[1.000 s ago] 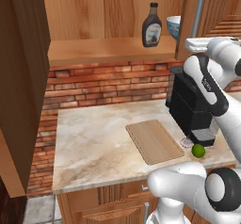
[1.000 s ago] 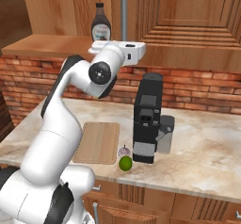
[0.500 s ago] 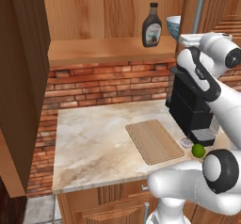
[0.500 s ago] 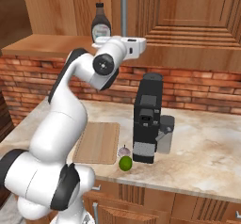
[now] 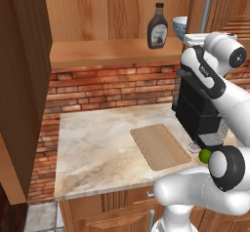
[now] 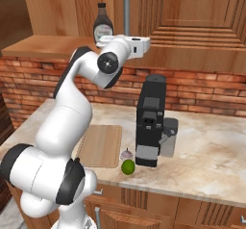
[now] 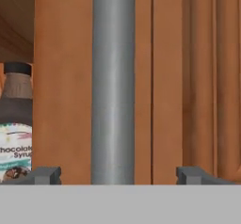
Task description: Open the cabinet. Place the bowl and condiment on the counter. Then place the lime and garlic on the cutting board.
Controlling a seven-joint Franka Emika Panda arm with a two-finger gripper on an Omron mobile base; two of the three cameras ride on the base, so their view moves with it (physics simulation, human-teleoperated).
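The cabinet's left door (image 5: 24,80) is swung open, and its right door (image 6: 192,21) is in front of my hand. My gripper (image 7: 117,175) is open, with that door's grey bar handle (image 7: 113,82) standing between the fingertips (image 7: 44,175) without touching them. On the shelf stands the condiment (image 5: 157,26), a brown bottle. The bowl (image 5: 179,27) beside it is partly hidden by the door edge. The lime (image 6: 128,167) and garlic (image 6: 126,154) lie on the counter (image 5: 97,148), just right of the cutting board (image 6: 101,145).
A black coffee machine (image 6: 150,122) stands on the counter right of the board, under my arm. Red brick wall (image 5: 112,87) runs behind. The open left door juts out at the left of the left base view.
My hand has risen a little and closed in on the right door's handle. The jaws stay wide apart. Nothing else has moved.
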